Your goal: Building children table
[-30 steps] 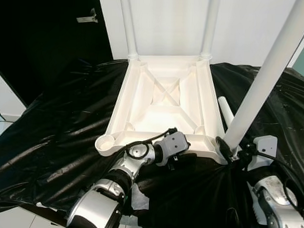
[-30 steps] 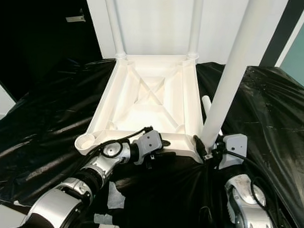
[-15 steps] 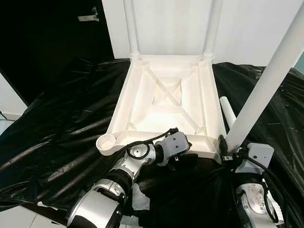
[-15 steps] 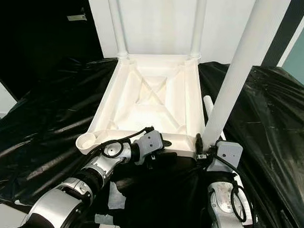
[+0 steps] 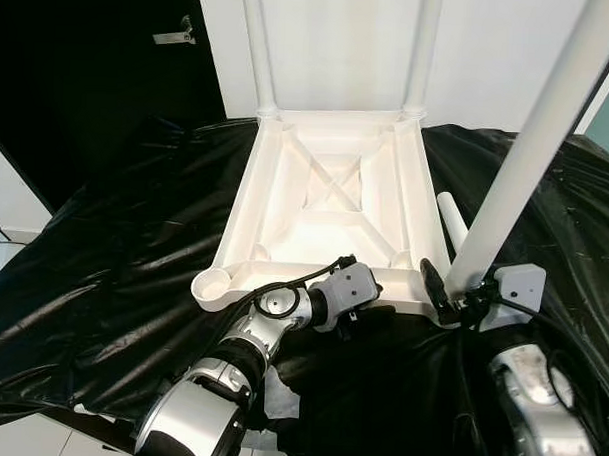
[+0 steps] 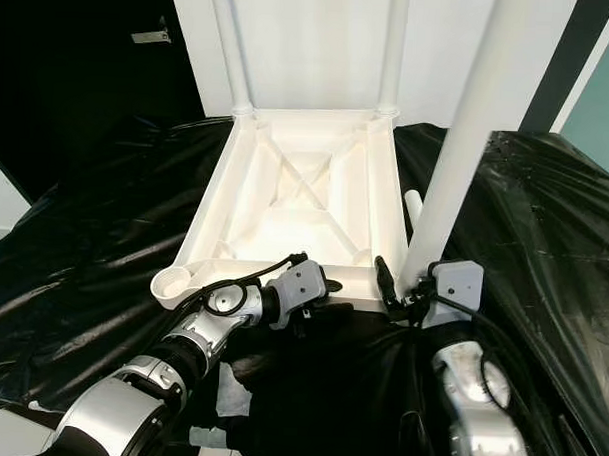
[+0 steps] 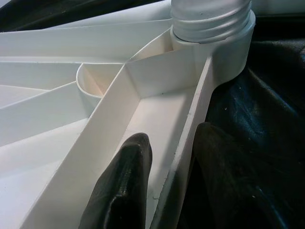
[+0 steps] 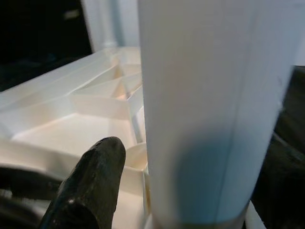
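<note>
Left wrist view: left tool (image 7: 164,183) pinches the tabletop (image 5: 330,204) rim; right wrist view: right tool (image 5: 444,295) is beside a white leg (image 5: 532,146).

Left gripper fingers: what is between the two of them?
The tabletop's near rim wall stands between the left gripper's fingers, seen in the left wrist view.

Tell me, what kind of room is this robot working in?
Probably an indoor workroom or test space rather than a lived-in home: a crinkled black plastic sheet covers the work surface, plain white walls stand behind, and an upturned white plastic children's table is being assembled.
</note>
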`<state>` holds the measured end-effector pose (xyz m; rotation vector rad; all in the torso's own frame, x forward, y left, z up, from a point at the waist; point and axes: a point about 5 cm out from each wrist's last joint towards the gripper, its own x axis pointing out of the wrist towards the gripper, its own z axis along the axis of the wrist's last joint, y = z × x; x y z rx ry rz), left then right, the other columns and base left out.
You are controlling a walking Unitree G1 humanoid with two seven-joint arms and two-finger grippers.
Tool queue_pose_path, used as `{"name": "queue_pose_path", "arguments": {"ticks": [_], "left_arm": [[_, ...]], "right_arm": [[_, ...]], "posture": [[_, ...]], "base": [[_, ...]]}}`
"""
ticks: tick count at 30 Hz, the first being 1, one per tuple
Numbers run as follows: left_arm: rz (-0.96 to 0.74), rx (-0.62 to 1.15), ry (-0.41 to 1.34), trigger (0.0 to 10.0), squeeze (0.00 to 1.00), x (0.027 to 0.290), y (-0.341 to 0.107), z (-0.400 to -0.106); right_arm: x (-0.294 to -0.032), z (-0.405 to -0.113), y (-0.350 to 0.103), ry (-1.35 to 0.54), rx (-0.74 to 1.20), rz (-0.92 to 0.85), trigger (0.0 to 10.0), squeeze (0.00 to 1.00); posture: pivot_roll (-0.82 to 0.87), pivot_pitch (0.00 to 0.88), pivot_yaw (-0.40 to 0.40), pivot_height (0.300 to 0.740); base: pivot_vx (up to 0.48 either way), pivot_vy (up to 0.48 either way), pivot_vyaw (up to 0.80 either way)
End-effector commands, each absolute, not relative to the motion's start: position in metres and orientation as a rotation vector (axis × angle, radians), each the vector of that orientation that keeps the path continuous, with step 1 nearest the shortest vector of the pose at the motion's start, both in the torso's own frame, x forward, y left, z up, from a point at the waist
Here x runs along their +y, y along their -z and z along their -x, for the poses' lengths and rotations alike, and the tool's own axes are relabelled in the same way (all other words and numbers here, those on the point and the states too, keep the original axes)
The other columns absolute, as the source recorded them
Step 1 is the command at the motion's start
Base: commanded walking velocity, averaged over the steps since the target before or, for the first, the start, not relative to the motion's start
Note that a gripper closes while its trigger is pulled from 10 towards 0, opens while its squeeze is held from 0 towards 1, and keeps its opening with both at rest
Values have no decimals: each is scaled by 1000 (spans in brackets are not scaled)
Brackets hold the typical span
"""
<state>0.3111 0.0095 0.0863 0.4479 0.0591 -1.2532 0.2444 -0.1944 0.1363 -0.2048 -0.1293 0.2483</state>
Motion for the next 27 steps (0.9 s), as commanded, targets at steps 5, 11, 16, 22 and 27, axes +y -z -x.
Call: {"name": "queue_pose_path", "arguments": {"ticks": [5,11,16,22,27], "left_arm": [[-442,136,1178,10000,0,11,-68,-306],[-443,138,1177,10000,0,12,-67,-305],[-445,143,1183,10000,0,13,-64,-303],[-446,144,1182,10000,0,13,-64,-303],[-448,145,1194,10000,0,10,-64,-301]], "right_arm": [[-200,-243,-121,-451,49,223,10000,0],[-206,-238,-107,-482,106,206,0,0],[-204,-236,-107,-502,91,191,0,0],[-204,-233,-108,-471,81,183,0,0],[-200,-224,-98,-294,90,127,0,0]], "posture": [[-131,0,32,740],[-124,0,34,740],[-125,0,35,740],[-129,0,37,740],[-135,0,39,740]], "base": [[0,0,0],[0,0,0],[0,0,0],[0,0,0],[0,0,0]]}}
